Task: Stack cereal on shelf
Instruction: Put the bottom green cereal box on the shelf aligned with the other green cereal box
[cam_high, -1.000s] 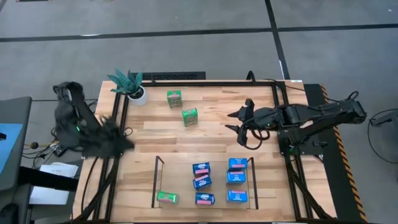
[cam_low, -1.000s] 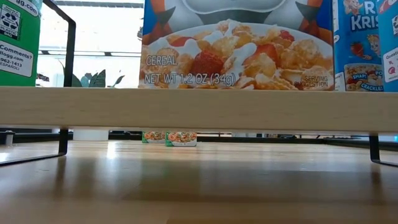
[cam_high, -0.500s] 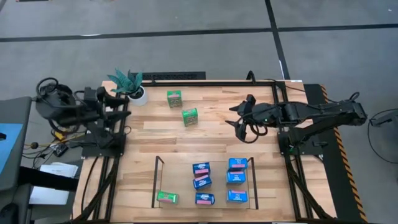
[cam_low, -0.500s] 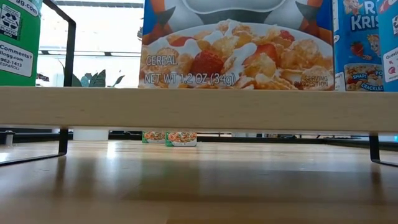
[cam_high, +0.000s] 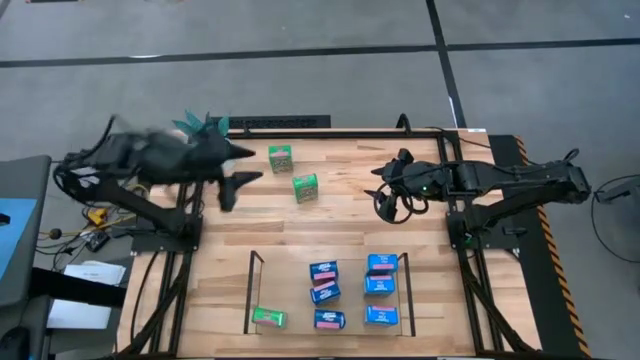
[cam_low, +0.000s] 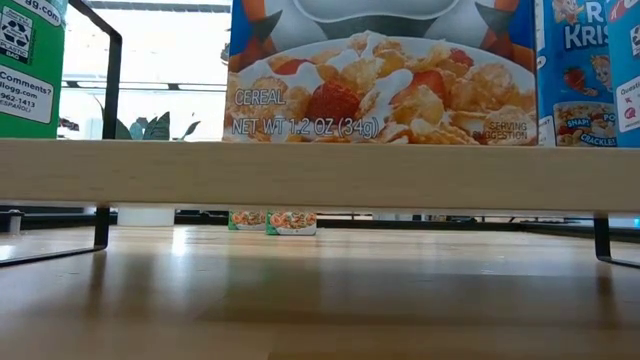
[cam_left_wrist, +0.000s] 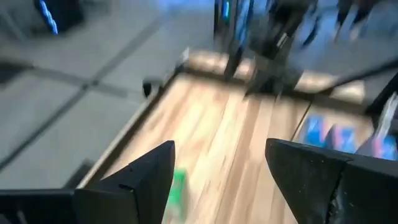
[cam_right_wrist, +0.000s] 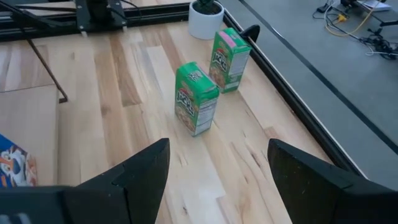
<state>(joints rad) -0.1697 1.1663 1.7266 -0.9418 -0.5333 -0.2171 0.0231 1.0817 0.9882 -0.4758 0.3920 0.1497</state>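
Both spread, empty: left gripper (cam_high: 237, 166), seemingly beside the plant (cam_high: 205, 131); right gripper (cam_high: 385, 198) faces two green boxes (cam_high: 292, 172).

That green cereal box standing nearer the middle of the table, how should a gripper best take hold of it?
Probably from above, closing on the two broad faces near the top. The nearer green box stands upright and apart from the other green box, so both its faces are free. The right gripper, open, already points toward it; the left gripper, also open, is over the table's left edge by the plant.
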